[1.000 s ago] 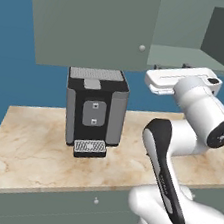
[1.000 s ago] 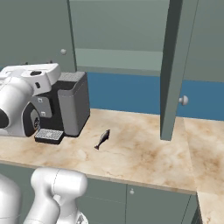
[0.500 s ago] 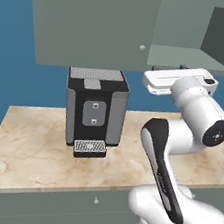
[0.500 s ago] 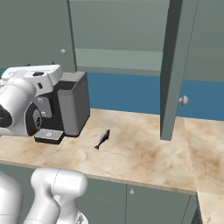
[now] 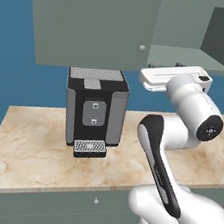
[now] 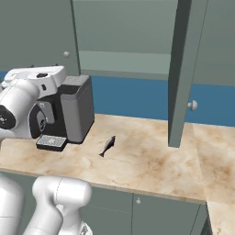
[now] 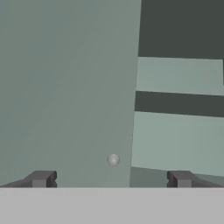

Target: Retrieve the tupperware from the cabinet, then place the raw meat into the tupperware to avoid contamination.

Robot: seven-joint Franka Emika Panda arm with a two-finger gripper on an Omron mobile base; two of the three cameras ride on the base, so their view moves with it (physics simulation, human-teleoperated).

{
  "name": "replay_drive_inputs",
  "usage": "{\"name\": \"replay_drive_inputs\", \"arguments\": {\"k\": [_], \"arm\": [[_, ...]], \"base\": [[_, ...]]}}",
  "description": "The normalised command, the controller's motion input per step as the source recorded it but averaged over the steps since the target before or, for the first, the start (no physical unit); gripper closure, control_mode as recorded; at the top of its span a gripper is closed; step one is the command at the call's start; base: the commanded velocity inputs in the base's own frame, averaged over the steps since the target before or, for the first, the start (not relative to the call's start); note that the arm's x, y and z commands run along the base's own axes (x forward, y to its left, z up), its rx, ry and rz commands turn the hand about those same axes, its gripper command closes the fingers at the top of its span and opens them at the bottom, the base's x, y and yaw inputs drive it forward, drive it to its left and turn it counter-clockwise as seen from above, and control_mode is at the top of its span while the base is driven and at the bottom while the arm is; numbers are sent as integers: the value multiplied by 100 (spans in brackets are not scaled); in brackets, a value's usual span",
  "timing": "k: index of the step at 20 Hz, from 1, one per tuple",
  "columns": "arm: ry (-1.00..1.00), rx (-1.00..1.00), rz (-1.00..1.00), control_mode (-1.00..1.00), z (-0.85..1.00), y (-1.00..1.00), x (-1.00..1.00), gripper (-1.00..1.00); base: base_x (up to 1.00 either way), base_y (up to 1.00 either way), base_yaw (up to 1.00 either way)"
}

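Observation:
The grey-green wall cabinet has its left door shut and its right door swung open, showing a bare inner shelf. No tupperware can be seen on the parts of the shelf in view. The raw meat, a small dark fish, lies on the marble counter right of the coffee machine. My white hand is raised level with the cabinet's bottom edge, beside the machine's top. In the hand view my gripper is open and holds nothing, facing the left door's knob and the opening to its right.
A black and grey coffee machine with a grated drip tray stands on the counter. The open door's knob hangs over the counter's right part. Drawer fronts run below the counter edge.
My hand has edged slightly left and up toward the cabinet. The fish and the coffee machine have stayed put.

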Motion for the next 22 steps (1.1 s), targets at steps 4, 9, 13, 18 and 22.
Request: {"name": "replay_drive_inputs", "arguments": {"k": [4,9,13,18,22], "arm": [[0,0,0,-100,0,1,16,-100],[0,0,0,-100,-3,1,18,-100],[0,0,0,-100,-4,4,19,-100],[0,0,0,-100,-3,4,20,-100],[0,0,0,-100,-3,4,21,-100]], "base": [[0,0,0],[0,0,0],[0,0,0],[0,0,0],[0,0,0]]}}
